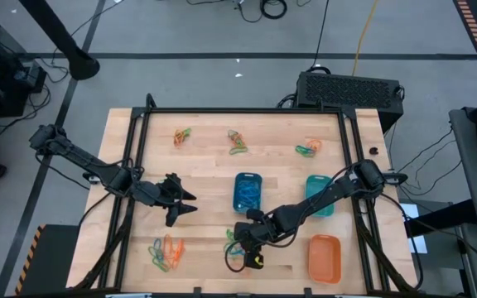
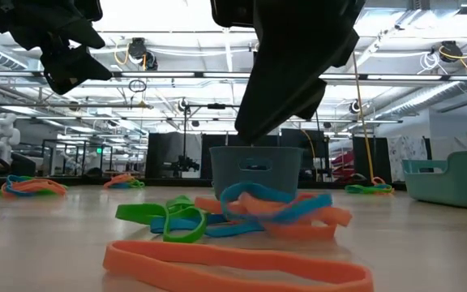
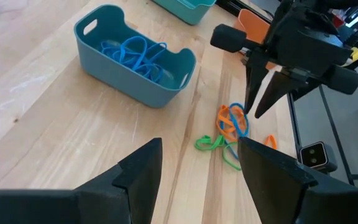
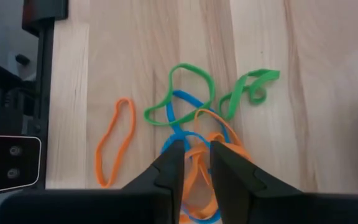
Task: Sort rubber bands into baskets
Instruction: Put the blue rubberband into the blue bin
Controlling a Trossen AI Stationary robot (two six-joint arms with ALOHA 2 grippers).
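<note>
A: R pincer (image 4: 194,163)?

B: Over the tangled pile (image 4: 207,134) of rubber bands at the desk's (image 1: 205,165) front edge, fingers narrowly apart, nothing held afaict. A blue and an orange loop lie just ahead of the tips.

A: L pincer (image 3: 197,171)?

B: Waiting mid-desk, half open, empty.

A: Baskets?

B: Blue basket (image 1: 248,191) centre, blue bands already inside. Teal basket (image 1: 319,195) beside it, orange basket (image 1: 324,257) front right.

A: How to do the pick well?

B: Imo take one strand only, where it's clear of the others. The loops overlap, so a deep bite would likely drag several colours up. The lone orange band (image 4: 114,142) beside the pile looks easiest. Lift slowly, check nothing trails, then go to the matching basket.
</note>
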